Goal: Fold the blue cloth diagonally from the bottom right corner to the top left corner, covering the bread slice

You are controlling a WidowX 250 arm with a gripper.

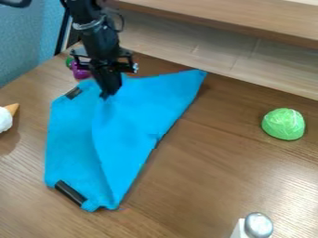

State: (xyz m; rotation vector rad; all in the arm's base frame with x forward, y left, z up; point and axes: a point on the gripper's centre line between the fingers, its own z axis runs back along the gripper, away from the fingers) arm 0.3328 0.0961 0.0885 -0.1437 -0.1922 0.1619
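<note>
Pale wooden boards [211,51] run behind a brown wooden table [205,186], under a shelf [229,16] of similar wood, and a blue textured wall [22,42] stands beyond the table's left edge. On the table's left half, its top side near the far edge, lies a blue cloth [133,125]. It is creased and partly folded over itself, one pointed corner reaching right along the far edge. A short black strip [73,93] sits at its upper left corner and a longer black bar [70,192] at its lower left one; how either is fixed is hard to make out.

Black gripper [109,96] points down at the cloth's upper part, jaws together with a pinch of fabric between them, and a long fold runs down from the tips. Just behind it, by the table's far left corner, a purple and green object [79,70] is partly hidden by the arm.

At the left border of the view, a toy ice cream cone [5,120] is cut off, white scoop and tan tip showing. A green toy cabbage [283,124] rests well apart, toward the right near the far edge. Lower right, a silver-topped white shaker [257,225] is cut off by the bottom border; its contents cannot be told.
</note>
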